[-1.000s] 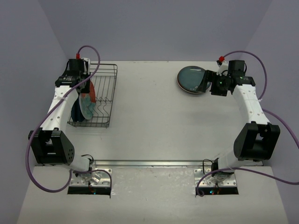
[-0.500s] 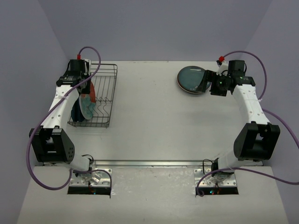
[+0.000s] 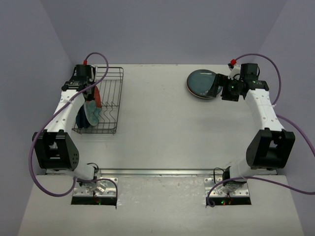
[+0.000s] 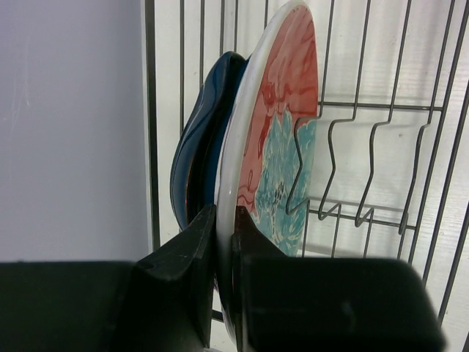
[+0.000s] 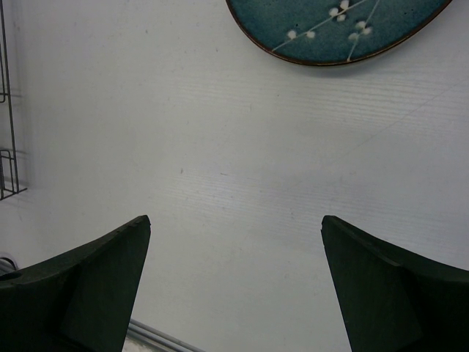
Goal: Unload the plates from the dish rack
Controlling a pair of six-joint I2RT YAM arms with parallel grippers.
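The dish rack [image 3: 119, 98] of dark wire stands at the table's far left. A red plate with a teal floral pattern [image 4: 282, 139] stands on edge in it, also seen from above [image 3: 96, 97]. My left gripper [image 4: 225, 218] is shut on this plate's white rim, one finger on each face; from above it sits over the rack [image 3: 88, 91]. Behind it leans a dark blue wavy-edged plate [image 4: 199, 147]. A dark teal plate [image 3: 201, 83] lies flat at the far right, its edge showing in the right wrist view [image 5: 330, 26]. My right gripper [image 5: 234, 224] hangs open beside it, holding nothing.
Upright wire prongs [image 4: 366, 169] of the rack stand to the right of the held plate. The purple side wall [image 4: 73, 125] runs close along the rack's left. A metal rail [image 3: 162, 172] crosses the near table edge between the arm bases.
My left gripper has closed onto the red plate's rim after standing partly open around it, and the left arm has shifted slightly. The right arm has not moved.
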